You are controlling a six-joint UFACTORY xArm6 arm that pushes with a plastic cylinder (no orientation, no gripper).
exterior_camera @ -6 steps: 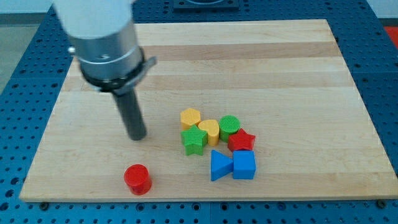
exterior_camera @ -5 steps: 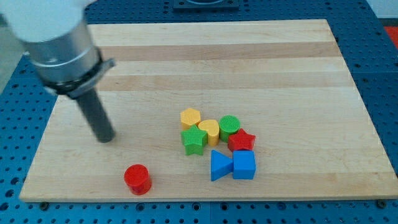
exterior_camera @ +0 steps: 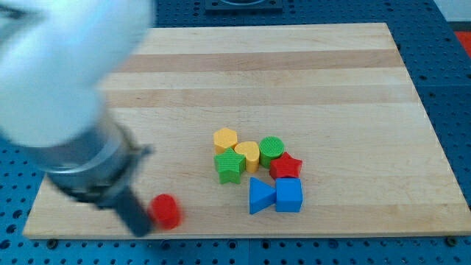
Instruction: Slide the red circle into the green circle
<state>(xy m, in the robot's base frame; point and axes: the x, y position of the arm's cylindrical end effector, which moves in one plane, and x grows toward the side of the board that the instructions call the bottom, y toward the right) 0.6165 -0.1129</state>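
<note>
The arm, large and blurred, fills the left of the view above the near-left corner of the bench (exterior_camera: 353, 81), a pale wooden board on a blue perforated surface (exterior_camera: 449, 132). It carries no jawed end effector, so there is nothing to spread or press together; it ends in a dark rod whose lower end, my tip (exterior_camera: 140, 230), sits close to the bench's near edge, just left of the red circle (exterior_camera: 166, 211) and apparently touching it, though the blur makes contact uncertain. The red circle lies near the near edge, well apart from the cluster of blocks toward the bench's middle. In that cluster, from left to right: a yellow hexagon (exterior_camera: 226, 138) with a green star (exterior_camera: 229, 166) just below it; a yellow heart (exterior_camera: 248, 154) beside both; the green circle (exterior_camera: 271, 149) touching the heart's right side; and a red star (exterior_camera: 285, 166) just below the green circle. Nearest the bench's near edge sit a blue triangle (exterior_camera: 259, 196) and a blue cube (exterior_camera: 289, 195), side by side and touching.
</note>
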